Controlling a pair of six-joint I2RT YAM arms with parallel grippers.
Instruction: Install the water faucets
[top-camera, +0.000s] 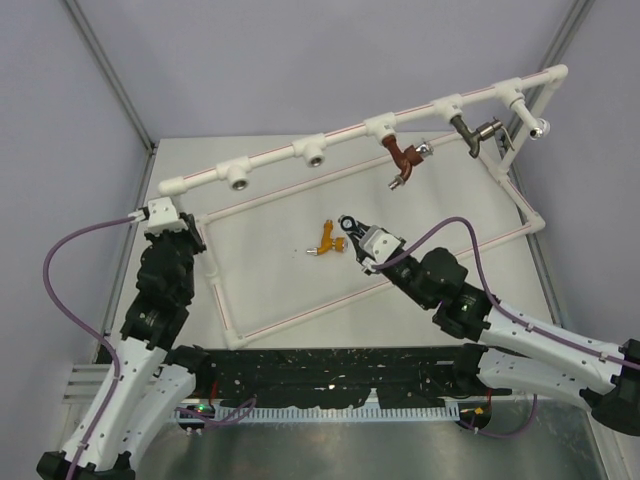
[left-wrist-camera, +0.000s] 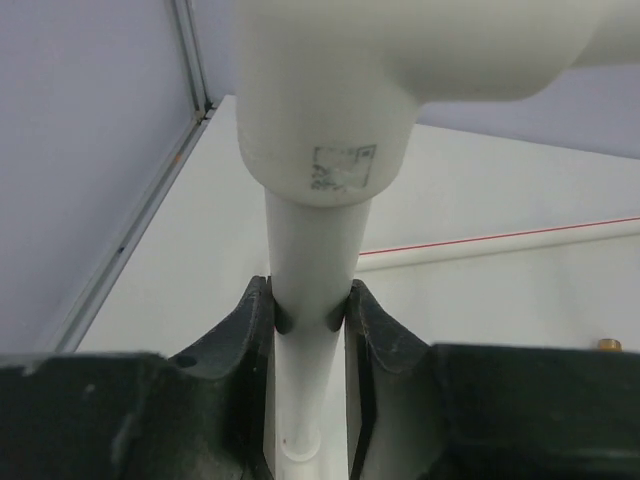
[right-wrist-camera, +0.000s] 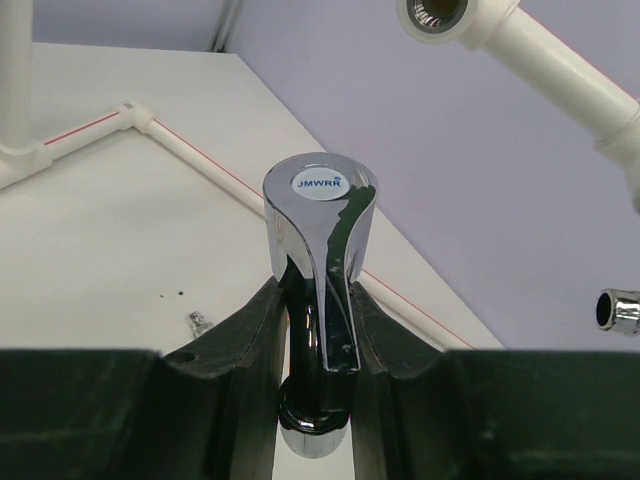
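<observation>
My right gripper is shut on the shiny chrome faucet, gripping its stem below the round "JMWRR" cap. In the top view this gripper hovers over the table middle, just right of the orange-yellow faucet, which lies loose on the table. The red-brown faucet and the dark grey faucet hang from tee sockets on the white pipe frame. My left gripper is shut on the frame's upright white post at its left end.
Two empty tee sockets sit on the top rail's left half. One of them shows high in the right wrist view. The frame's low pipes lie on the table. The small metal bit there is the orange-yellow faucet's spout tip.
</observation>
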